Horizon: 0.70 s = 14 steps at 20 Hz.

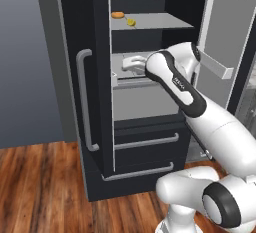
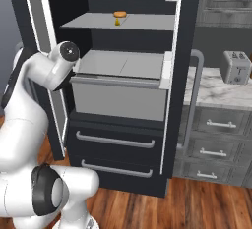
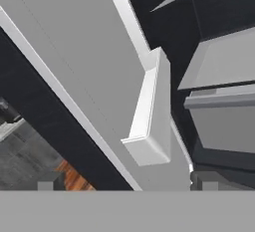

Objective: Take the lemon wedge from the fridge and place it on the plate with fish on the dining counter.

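Observation:
The fridge (image 1: 95, 102) (image 2: 187, 26) stands with its right door swung open. On its upper grey shelf (image 1: 160, 22) lies the lemon wedge (image 1: 131, 22) (image 2: 117, 22), tiny and yellow, beside a flat round orange item (image 1: 117, 14) (image 2: 119, 14). My gripper (image 1: 131, 65) is low in front of the grey drawer box (image 2: 120, 93), well below that shelf and apart from the wedge. In the hand view the gripper (image 3: 127, 182) is open, its two tips far apart with nothing between them, facing the open door's inner bin (image 3: 149, 111). The plate with fish and the dining counter are out of view.
The open door (image 1: 220, 37) (image 2: 42, 41) with its white bins stands close beside my arm. Two black lower drawers (image 2: 115, 147) with grey handles sit under the grey box. To the right a marble counter (image 2: 211, 88) carries a toaster (image 2: 234, 67). The floor is wood.

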Motion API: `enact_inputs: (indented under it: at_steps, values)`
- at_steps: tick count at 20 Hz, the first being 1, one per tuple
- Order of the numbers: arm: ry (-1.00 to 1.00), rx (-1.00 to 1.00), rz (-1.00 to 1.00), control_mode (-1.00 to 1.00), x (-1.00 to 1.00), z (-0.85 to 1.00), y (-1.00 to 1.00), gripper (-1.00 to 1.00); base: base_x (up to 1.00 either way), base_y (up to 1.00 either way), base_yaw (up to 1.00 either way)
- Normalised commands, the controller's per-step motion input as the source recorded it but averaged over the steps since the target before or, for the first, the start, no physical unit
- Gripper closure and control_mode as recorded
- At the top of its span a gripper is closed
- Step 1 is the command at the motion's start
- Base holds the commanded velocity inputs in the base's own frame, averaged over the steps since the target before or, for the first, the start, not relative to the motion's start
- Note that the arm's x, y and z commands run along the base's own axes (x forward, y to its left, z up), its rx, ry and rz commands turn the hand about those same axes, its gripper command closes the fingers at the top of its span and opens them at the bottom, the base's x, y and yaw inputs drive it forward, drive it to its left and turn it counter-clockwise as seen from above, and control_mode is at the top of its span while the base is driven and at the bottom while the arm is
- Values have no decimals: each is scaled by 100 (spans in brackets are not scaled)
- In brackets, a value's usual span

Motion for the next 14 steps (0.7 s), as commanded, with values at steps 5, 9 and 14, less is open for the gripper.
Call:
enact_inputs:
  at_steps: [5, 9, 14]
  values:
    - [0, 0, 1, -100, 32, 0, 6, -100, 0, 0, 0]
    - [0, 2, 4, -100, 34, 0, 0, -100, 0, 0, 0]
    - [0, 1, 6, -100, 11, 0, 1, -100, 0, 0, 0]
